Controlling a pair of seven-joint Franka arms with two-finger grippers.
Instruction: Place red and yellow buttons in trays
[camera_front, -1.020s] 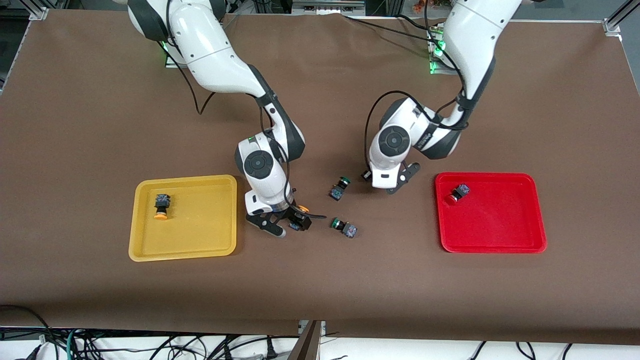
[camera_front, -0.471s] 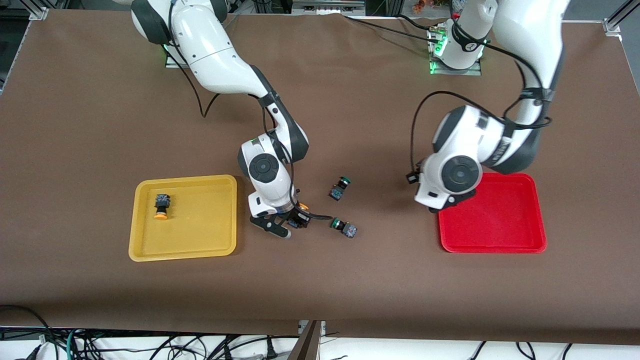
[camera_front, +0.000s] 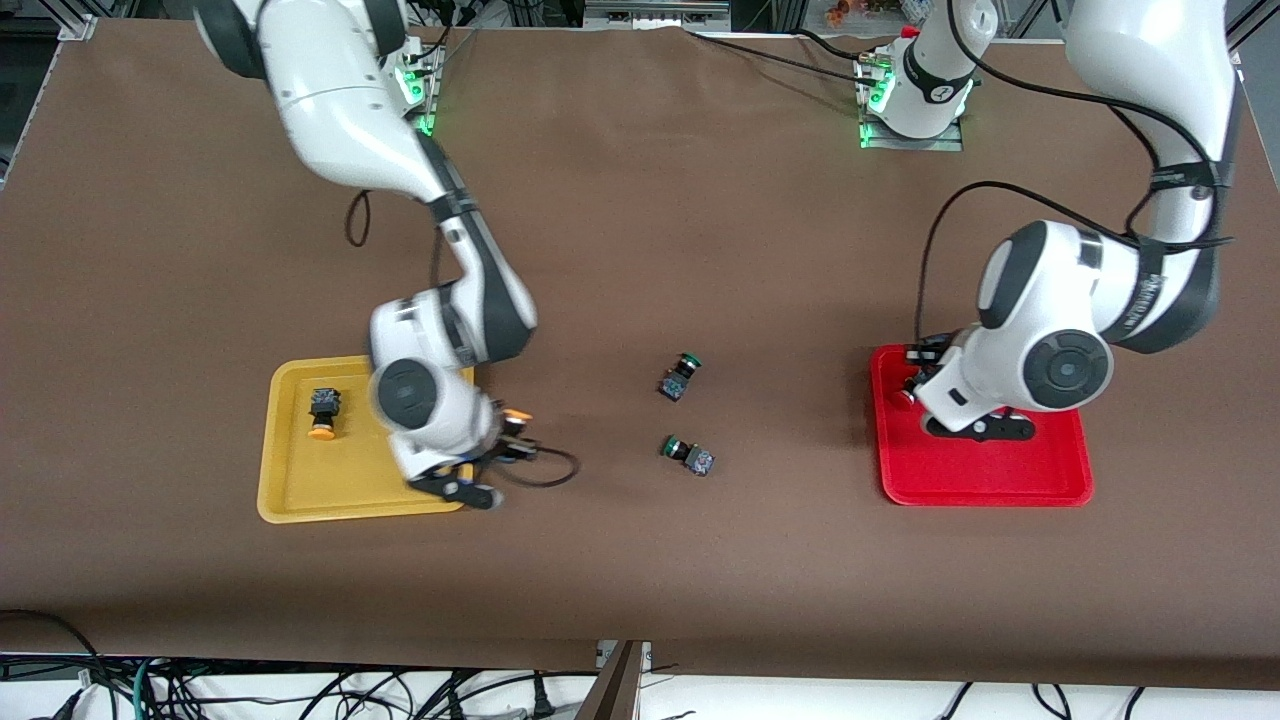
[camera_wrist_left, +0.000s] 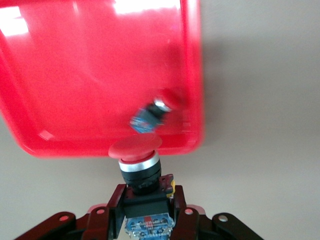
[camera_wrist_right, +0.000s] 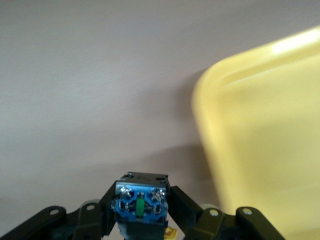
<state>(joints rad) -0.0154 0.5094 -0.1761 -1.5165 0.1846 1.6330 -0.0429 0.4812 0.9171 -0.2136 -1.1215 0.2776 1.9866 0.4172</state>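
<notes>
My left gripper is shut on a red-capped button and holds it over the red tray, near the edge toward the table's middle; my hand hides this button in the front view. The tray holds another red button, partly visible beside my hand. My right gripper is shut on a yellow-capped button, blue base showing, above the table just beside the yellow tray rim. A second yellow button lies in that tray.
Two green-capped buttons lie on the brown table between the trays, one farther from the front camera than the other. A black cable loops from the right wrist over the table.
My right gripper has lifted the yellow button and carried it toward the yellow tray. My left gripper has swung from the table's middle over the red tray.
</notes>
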